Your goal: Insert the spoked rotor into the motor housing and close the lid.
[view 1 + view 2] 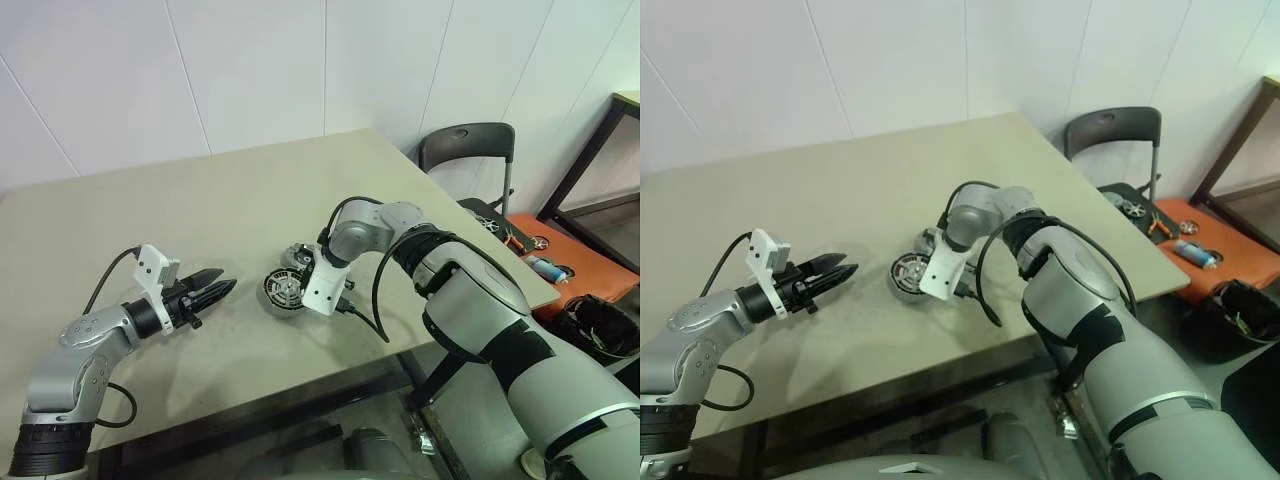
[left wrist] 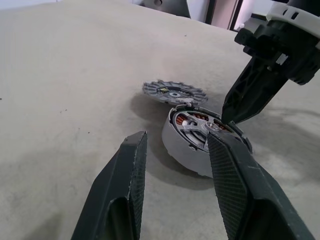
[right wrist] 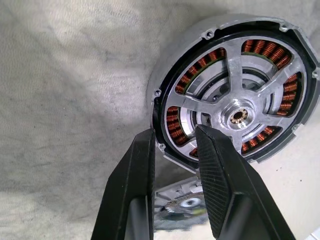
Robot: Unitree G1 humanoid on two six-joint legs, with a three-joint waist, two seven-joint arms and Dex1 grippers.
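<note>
Beige counter (image 1: pixel 200 210): spoked rotor (image 3: pixel 240 112) already seated in motor housing (image 2: pixel 197 142); right gripper (image 3: pixel 175 145) jaws parted near its rim. Lid (image 2: pixel 174 91) lies just beyond. Left gripper (image 1: pixel 212 292) is parted, empty, left.

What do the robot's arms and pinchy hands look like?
Both arms are silvery grey with black bands at the joints. Each ends in a gripper with two black, pointy fingers: the left gripper and the right gripper. Black cables loop along both arms, and a small white box sits on each wrist.
</note>
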